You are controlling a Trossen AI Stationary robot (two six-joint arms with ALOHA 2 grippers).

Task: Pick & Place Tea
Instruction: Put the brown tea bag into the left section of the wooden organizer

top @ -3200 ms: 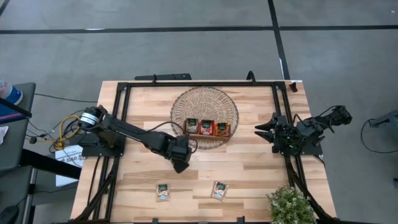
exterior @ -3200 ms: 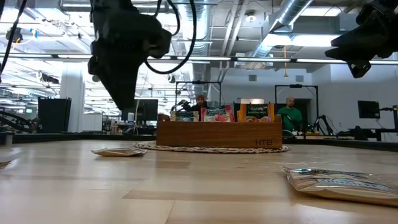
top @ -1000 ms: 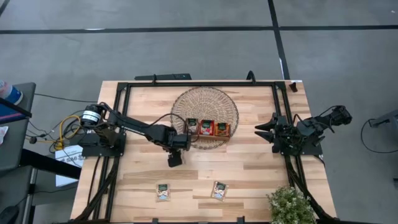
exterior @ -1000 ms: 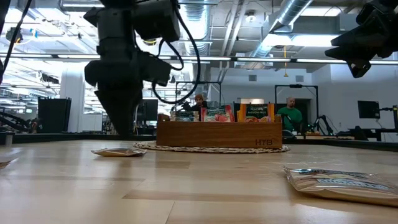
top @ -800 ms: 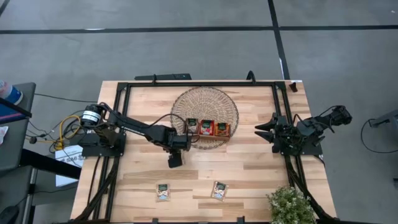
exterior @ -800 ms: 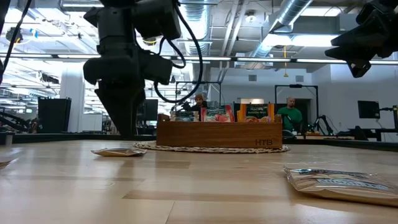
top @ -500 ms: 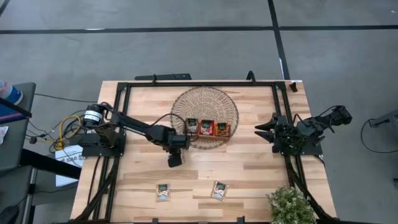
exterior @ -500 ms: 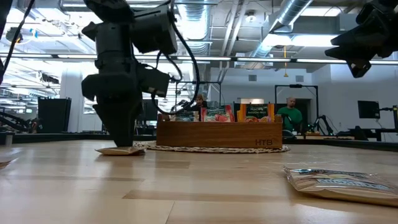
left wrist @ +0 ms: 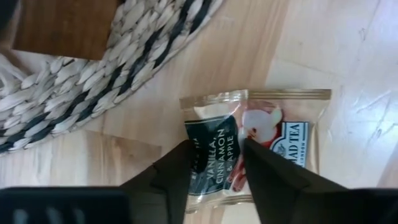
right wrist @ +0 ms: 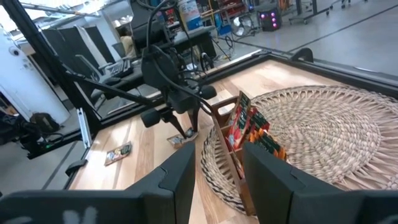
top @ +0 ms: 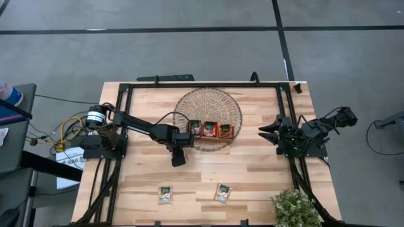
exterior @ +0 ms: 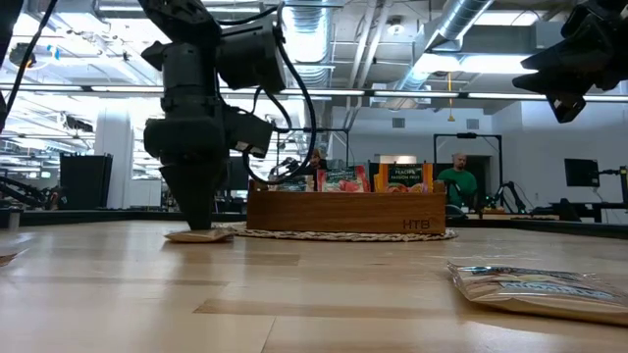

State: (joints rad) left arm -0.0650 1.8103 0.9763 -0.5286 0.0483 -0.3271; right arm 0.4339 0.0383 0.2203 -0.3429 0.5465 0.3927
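Note:
A pale tea sachet with a dark-green panel [left wrist: 261,143] lies flat on the table just off the edge of the round wicker basket [top: 208,101]. My left gripper [left wrist: 219,149] points down over it, fingers apart, tips down at the sachet [exterior: 199,235]. In the high view the gripper [top: 178,159] hides the sachet. A brown wooden tray [top: 211,131] stands on the basket with several sachets upright in it. My right gripper [top: 265,132] waits at the table's right side, open and holding nothing. My left gripper comes from above, pointing down, and its two fingertips [left wrist: 186,155] stand on the sachet's top face, either side of the dark-green panel [left wrist: 216,158], near the middle. A gap remains between the fingers. The sachet lies flat on the table.
Two more sachets [top: 165,194] [top: 222,192] lie near the table's front edge; one shows close up in the low view [exterior: 540,284]. A potted plant [top: 293,208] stands at the front right corner. People sit in the room beyond the table.
My left gripper has sunk onto the sachet beside the basket, staying pointed down. The sachet has slid a little along the table toward the right, still flat.

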